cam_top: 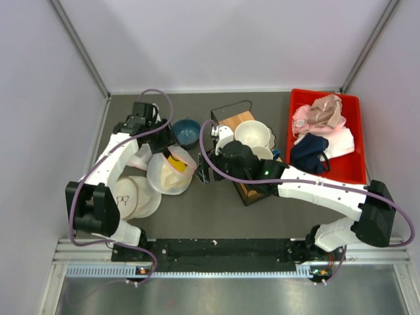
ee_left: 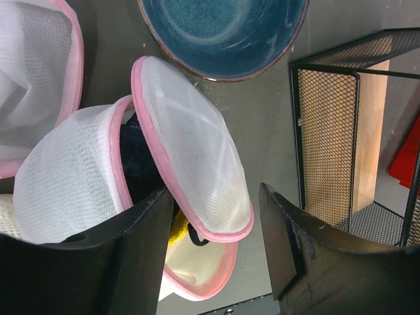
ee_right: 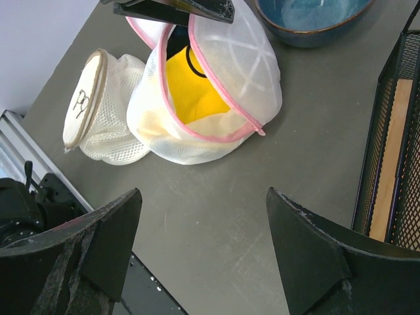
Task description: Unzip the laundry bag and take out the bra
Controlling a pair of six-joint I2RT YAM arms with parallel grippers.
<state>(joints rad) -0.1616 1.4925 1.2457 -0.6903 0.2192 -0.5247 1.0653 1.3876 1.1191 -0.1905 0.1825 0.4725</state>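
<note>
Fingers (ee_left: 118,262) of the left gripper (ee_left: 216,197) stand apart. The lower rim of the raised flap of the laundry bag (ee_left: 190,144) lies in the gap between them, and whether either finger presses the mesh cannot be told. The bag's pink zipper trim is parted, so the bag gapes just ahead of these fingers. The bra (ee_left: 177,233) sits inside it, yellow with a dark edge, tucked beside the finger on the picture's left. Beyond the flap, ahead of the fingertips, is a blue bowl (ee_left: 223,33). A black wire rack (ee_left: 328,131) stands off to the other finger's side.

The right gripper (ee_right: 202,193) has its fingers (ee_right: 308,249) spread wide with nothing between them, over the bare table (ee_right: 295,164). Ahead of them lies the same opened bag, with the yellow cup facing them through the mouth. A flatter round mesh bag (ee_right: 98,105) leans against it on the far side from the rack.
</note>
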